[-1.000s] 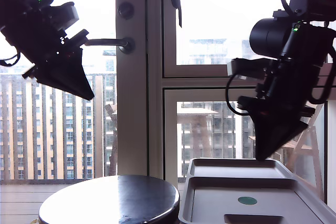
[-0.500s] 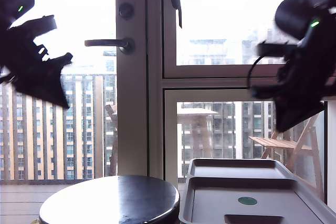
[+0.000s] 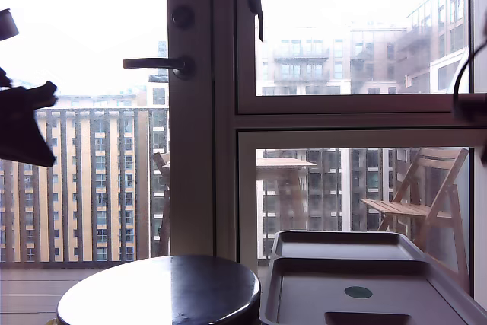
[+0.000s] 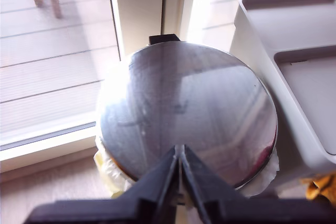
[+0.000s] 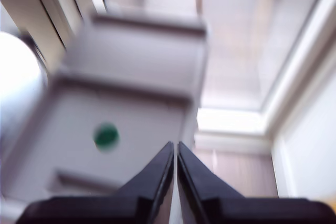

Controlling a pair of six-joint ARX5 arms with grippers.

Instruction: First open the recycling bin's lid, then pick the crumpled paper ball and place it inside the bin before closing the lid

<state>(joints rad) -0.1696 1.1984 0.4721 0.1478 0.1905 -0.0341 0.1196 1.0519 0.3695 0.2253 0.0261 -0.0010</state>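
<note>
In the exterior view, the lid [image 3: 365, 287] sits flat on the recycling bin [image 3: 265, 311] at the lower part of the exterior view's right. It is matte grey plastic with a raised rim, stepped panels, a small dark green round mark [image 3: 358, 291] and a recessed handle slot [image 3: 368, 317] at the frame's lower edge. Just beside the bin, toward the exterior view's left, stands a round dark trash bin with a glossy top. Behind both rise a pale door frame with a metal lever handle [image 3: 156, 62] and tall window panes; a folding wooden chair [image 3: 418, 203] stands outside on the balcony. A dark arm part [image 3: 23, 131] juts in at the exterior view's left edge, and a cable shows at the right edge. No crumpled paper ball shows in any view.

In the first wrist view, my first gripper [image 4: 179, 167] hangs above the trash bin, its black end effector fingers pressed together and empty. The trash bin's top is smooth and reflective; pale crinkled plastic [image 4: 107, 169] pokes out under its edge. The recycling bin's rounded grey corner [image 4: 262, 30] stands right beside the trash bin.

In the second wrist view, blurred, my second gripper [image 5: 175, 167] hangs above the lid [image 5: 131, 108], its end effector fingers pressed together, holding nothing. The green mark [image 5: 106, 136] shows on the lid's panel.
</note>
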